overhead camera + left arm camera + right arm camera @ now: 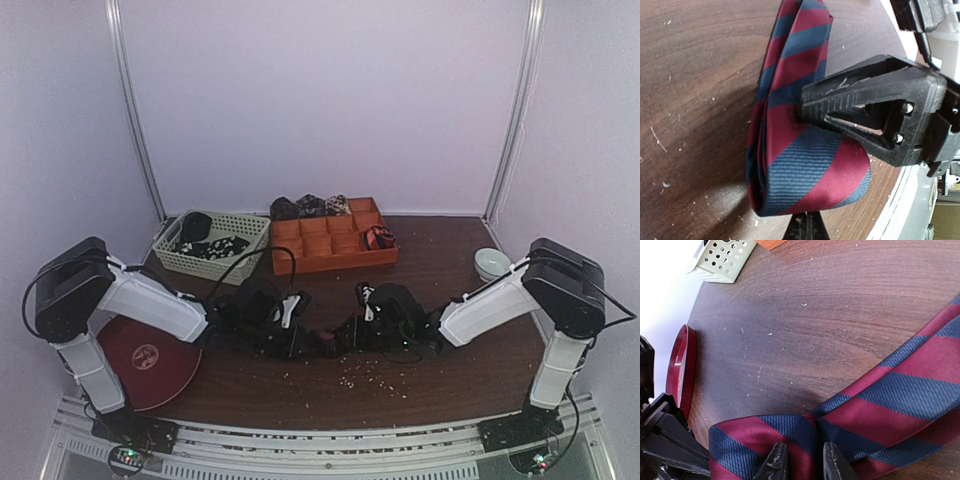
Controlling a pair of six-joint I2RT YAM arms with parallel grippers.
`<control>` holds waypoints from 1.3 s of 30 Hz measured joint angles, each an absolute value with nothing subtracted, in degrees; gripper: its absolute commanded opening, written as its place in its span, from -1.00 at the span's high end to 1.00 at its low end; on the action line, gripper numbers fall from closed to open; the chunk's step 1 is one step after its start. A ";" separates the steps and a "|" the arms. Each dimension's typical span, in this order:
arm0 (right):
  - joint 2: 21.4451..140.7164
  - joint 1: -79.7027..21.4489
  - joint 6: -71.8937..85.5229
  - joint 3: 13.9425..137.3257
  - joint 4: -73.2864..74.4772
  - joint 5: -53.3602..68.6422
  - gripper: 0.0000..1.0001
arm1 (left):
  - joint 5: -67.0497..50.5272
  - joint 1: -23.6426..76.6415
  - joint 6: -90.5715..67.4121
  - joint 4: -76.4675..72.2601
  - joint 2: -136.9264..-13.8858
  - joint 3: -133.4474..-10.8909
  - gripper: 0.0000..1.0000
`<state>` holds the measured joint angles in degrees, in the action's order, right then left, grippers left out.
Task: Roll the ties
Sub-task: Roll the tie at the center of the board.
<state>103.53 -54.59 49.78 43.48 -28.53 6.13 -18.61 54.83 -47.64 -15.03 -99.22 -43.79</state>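
- We see the striped tie (805,165) with its dark red and navy bands lying on the counter (815,315), towards the front edge and between the 2 arms.
- In the left wrist view its end is folded back on itself into a loose, flat loop.
- The right pincer (804,462) is narrowed onto the striped tie, with fabric bunched between its 2 fingertips.
- The left pincer (805,229) is fully closed, its tips at the rim of the folded end. We cannot tell whether any fabric is caught.
- 3 rolled ties (310,207) sit at the back edge of the orange tray (330,262), and dark speckled ties (212,245) lie in the lattice basket (200,265) to its left.
- A red plate (150,360) lies beside the left arm's base.
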 measured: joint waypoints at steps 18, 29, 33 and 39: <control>105.56 -56.29 48.38 45.19 -29.93 8.03 0.47 | -8.32 55.09 -34.37 -5.06 -89.67 -42.61 -0.67; 105.56 -56.47 48.21 45.47 -29.56 7.97 0.47 | -9.23 55.13 -20.97 -3.53 -95.31 -48.88 -0.96; 105.56 -56.51 48.21 45.56 -29.28 7.94 0.47 | -9.87 55.20 -19.51 -3.05 -98.70 -50.00 -0.96; 105.56 -56.55 48.23 45.63 -29.10 7.94 0.44 | -9.21 55.27 -18.52 -1.96 -102.69 -51.48 -0.81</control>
<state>105.56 -56.55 48.23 45.63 -29.10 7.94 -9.21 55.27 -18.52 -1.96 -102.69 -51.48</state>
